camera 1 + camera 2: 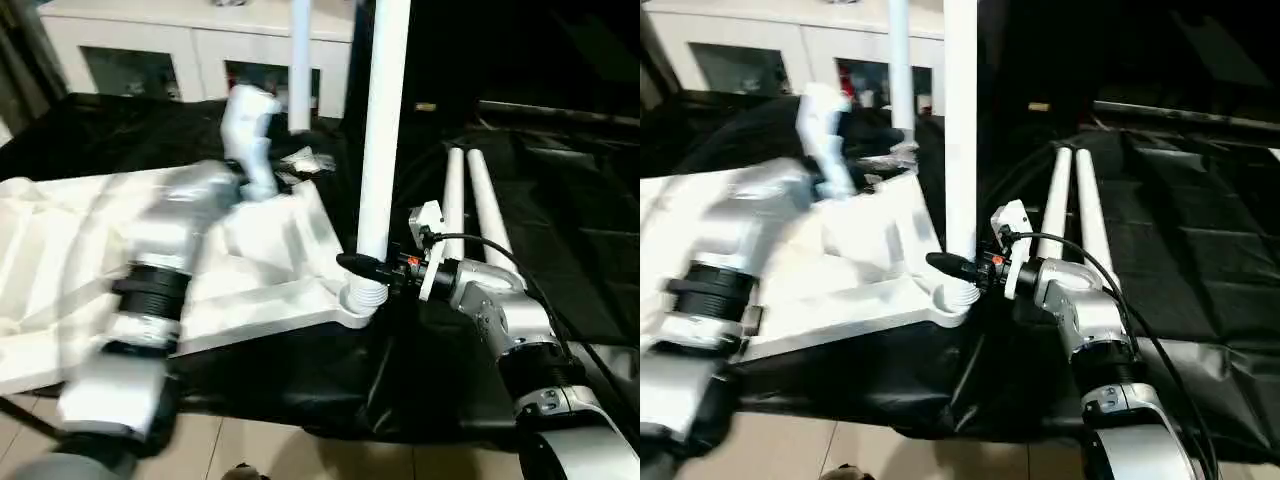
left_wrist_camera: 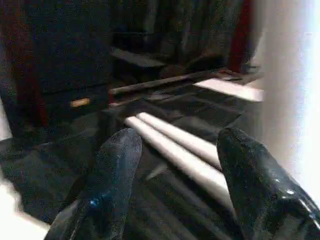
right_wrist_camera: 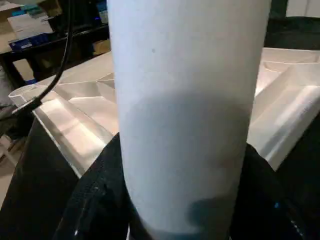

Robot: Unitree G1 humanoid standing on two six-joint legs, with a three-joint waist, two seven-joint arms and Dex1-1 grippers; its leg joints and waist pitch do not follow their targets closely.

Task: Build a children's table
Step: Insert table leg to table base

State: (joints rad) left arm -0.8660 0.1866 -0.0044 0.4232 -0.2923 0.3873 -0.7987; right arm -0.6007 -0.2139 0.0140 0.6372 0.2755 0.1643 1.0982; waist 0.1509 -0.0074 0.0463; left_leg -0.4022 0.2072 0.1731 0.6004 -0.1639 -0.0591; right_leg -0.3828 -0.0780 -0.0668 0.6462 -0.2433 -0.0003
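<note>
The tabletop point(image 1: 250, 270) lies underside up on the black-covered work surface point(image 1: 560, 250). One leg point(image 1: 383, 150) stands upright in its near right corner socket point(image 1: 362, 300); a second leg point(image 1: 299, 65) rises at the far side. The right gripper point(image 1: 362, 266) is clamped on the standing leg just above the socket. The left gripper point(image 2: 175, 170) hangs with its fingers apart, holding nothing. Two spare legs point(image 1: 470, 200) lie side by side to the right.
</note>
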